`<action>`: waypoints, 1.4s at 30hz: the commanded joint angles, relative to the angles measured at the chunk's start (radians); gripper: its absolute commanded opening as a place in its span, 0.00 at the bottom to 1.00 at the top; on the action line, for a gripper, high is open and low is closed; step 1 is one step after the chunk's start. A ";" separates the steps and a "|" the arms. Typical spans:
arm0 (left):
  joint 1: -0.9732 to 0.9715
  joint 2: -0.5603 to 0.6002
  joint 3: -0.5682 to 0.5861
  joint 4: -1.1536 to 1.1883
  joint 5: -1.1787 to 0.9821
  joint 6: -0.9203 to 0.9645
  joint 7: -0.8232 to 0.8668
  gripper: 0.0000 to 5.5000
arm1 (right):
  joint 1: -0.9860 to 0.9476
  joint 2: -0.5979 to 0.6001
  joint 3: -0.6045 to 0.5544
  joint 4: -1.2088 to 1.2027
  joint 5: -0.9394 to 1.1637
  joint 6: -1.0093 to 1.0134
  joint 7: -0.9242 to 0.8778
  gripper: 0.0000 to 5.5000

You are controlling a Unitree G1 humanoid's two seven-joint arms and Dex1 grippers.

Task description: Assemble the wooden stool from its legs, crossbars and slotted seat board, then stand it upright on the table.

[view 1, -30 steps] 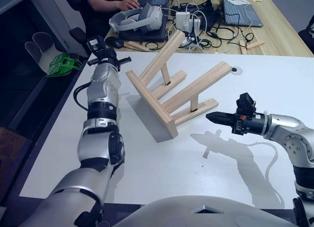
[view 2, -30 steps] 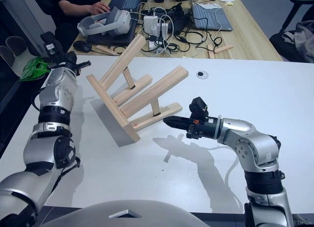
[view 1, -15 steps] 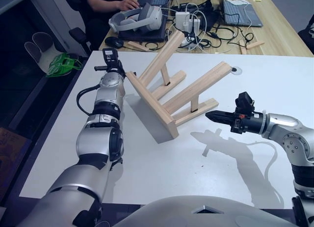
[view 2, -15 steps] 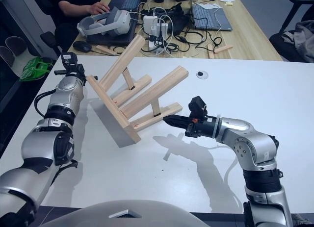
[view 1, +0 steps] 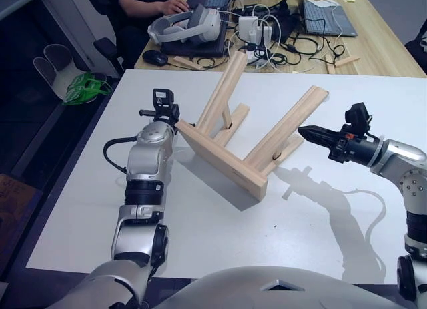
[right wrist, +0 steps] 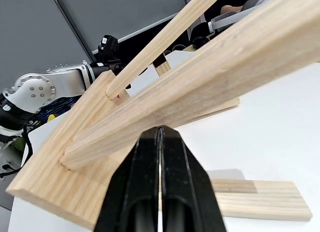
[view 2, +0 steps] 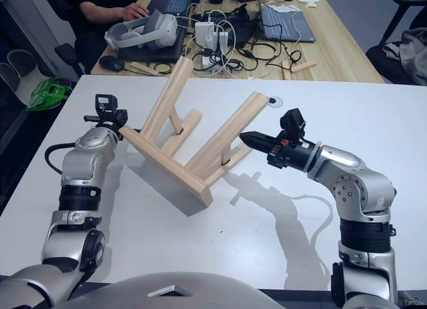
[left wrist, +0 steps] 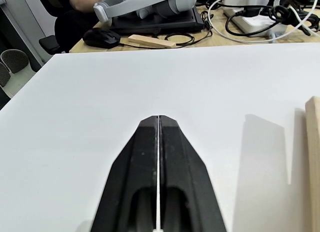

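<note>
one tilted stool (view 1: 225, 160) leans between left gripper (left wrist: 158, 123) and right gripper (view 1: 307, 131), both closed.

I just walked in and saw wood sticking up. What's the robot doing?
The robot is building a pale wooden stool. It lies tipped on the white table, seat board edge down, legs slanting up. The left end effector, shut, is by the board's left end; the right end effector, shut, points at a leg. Neither grips it.

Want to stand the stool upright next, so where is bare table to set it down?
The white table is bare along its near edge, in front of the stool, and at the far right corner beyond the right hand. The wooden desk behind is crowded with cables.
</note>
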 commanded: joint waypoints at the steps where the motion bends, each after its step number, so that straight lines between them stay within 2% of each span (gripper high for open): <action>1: 0.055 -0.059 -0.062 -0.183 -0.021 0.176 -0.006 0.01 | -0.009 -0.006 -0.013 -0.005 0.017 0.010 -0.006 0.00; 5: 0.088 -0.102 -0.092 -0.285 -0.024 0.274 -0.004 0.01 | -0.010 -0.010 -0.017 -0.005 0.022 0.014 -0.004 0.00; 15: 0.089 -0.147 -0.110 -0.380 -0.021 0.374 -0.003 0.01 | -0.025 -0.028 -0.057 0.011 0.023 0.008 -0.029 0.00; 28: 0.102 -0.208 -0.165 -0.479 -0.030 0.468 -0.013 0.01 | -0.105 0.033 -0.064 -0.036 0.078 0.031 -0.118 0.00; 32: 0.078 -0.077 -0.218 -0.484 0.097 0.263 0.000 0.01 | -0.089 0.033 -0.136 -0.029 0.078 0.012 -0.183 0.00; 34: 0.089 -0.031 -0.194 -0.485 0.148 0.173 0.023 0.01 | -0.075 0.032 -0.191 -0.022 0.075 0.002 -0.228 0.00; 36: 0.111 0.005 -0.120 -0.484 0.172 0.126 0.046 0.01 | -0.026 0.020 -0.246 -0.023 0.045 -0.016 -0.271 0.00; 39: 0.169 0.063 -0.025 -0.483 0.173 0.133 0.028 0.01 | 0.089 -0.001 -0.327 -0.052 0.010 -0.025 -0.321 0.00; 42: 0.278 0.113 -0.007 -0.519 0.120 0.243 -0.076 0.01 | 0.211 -0.016 -0.400 -0.089 -0.003 0.020 -0.376 0.00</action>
